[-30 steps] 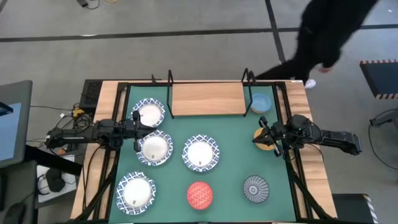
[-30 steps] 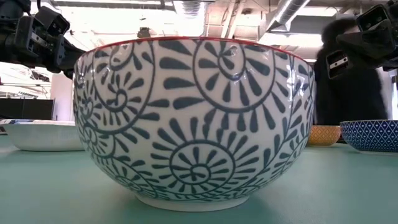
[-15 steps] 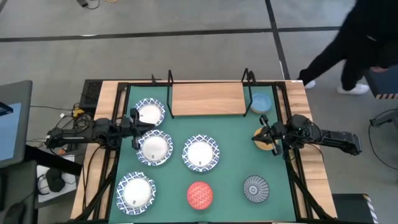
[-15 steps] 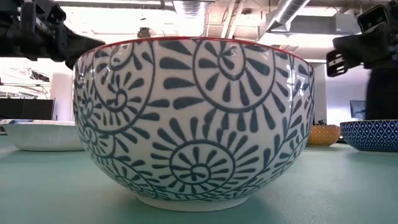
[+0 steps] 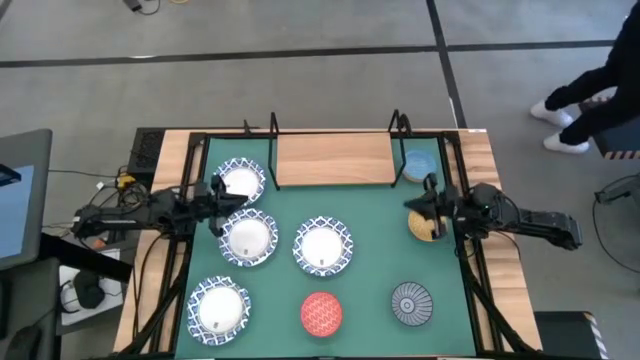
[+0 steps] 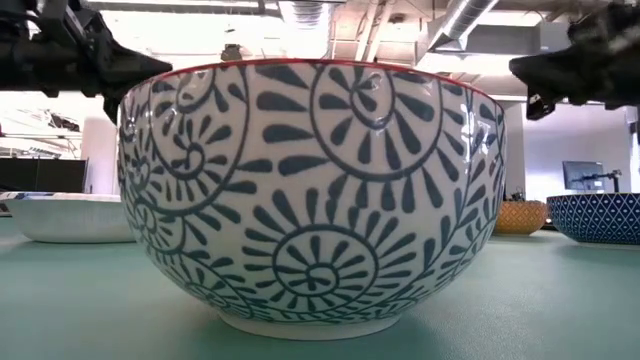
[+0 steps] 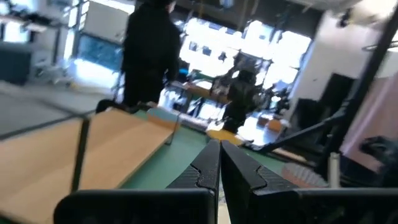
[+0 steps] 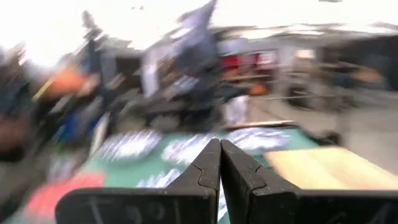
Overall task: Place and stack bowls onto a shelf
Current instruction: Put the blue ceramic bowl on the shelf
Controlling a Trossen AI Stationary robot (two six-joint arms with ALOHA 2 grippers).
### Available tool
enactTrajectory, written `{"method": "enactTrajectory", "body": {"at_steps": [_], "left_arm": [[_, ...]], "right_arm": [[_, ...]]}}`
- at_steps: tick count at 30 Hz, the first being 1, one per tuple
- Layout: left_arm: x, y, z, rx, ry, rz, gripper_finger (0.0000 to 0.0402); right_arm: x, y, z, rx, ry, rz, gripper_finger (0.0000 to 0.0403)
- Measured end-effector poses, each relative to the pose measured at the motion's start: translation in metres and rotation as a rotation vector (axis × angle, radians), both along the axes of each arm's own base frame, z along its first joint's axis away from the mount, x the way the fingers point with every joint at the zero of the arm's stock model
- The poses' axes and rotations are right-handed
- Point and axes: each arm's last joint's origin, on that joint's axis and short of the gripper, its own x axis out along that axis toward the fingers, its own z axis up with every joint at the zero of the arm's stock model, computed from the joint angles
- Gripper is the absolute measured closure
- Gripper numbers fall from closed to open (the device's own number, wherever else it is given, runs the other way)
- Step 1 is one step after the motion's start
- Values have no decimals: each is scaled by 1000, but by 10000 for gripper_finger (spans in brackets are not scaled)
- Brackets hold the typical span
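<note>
Green matting [image 5: 375,255] is covering the desk [image 5: 449,260], and the wooden shelf [image 5: 333,158] is lying empty at its far edge. Just right of the shelf, the light blue bowl [image 5: 419,165] is sitting, with the yellow-orange bowl [image 5: 425,225] nearer the front. Left of the shelf and in front of it, four white blue-rimmed bowls [image 5: 249,239] are resting, with the red bowl [image 5: 321,312] and grey striped bowl [image 5: 411,303] frontmost. Both grippers are hovering with fingers clenched: the left gripper [image 5: 216,196] between two white bowls, the right gripper [image 5: 427,196] above the yellow-orange bowl.
</note>
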Motion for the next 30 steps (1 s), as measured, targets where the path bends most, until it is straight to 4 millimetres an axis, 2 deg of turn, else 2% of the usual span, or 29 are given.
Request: {"method": "enactTrajectory", "body": {"at_steps": [3,8,14,20,25,30], "left_arm": [[4,2,-1,-9,23,52,401],[12,2,-8,-2,105,74,401],[22,3,-13,45,212,104,397],[31,5,-2,76,260,134,350],[40,7,8,143,299,209,302],[50,9,25,188,314,313,283]], "right_arm": [[-2,-8,-1,117,-21,-218,364],[-6,-19,-2,78,1,-529,364],[-9,-25,-2,138,-30,-614,354],[-17,-30,10,210,30,-752,308],[-28,-35,27,345,140,-965,249],[-30,-44,35,431,259,-1150,212]]}}
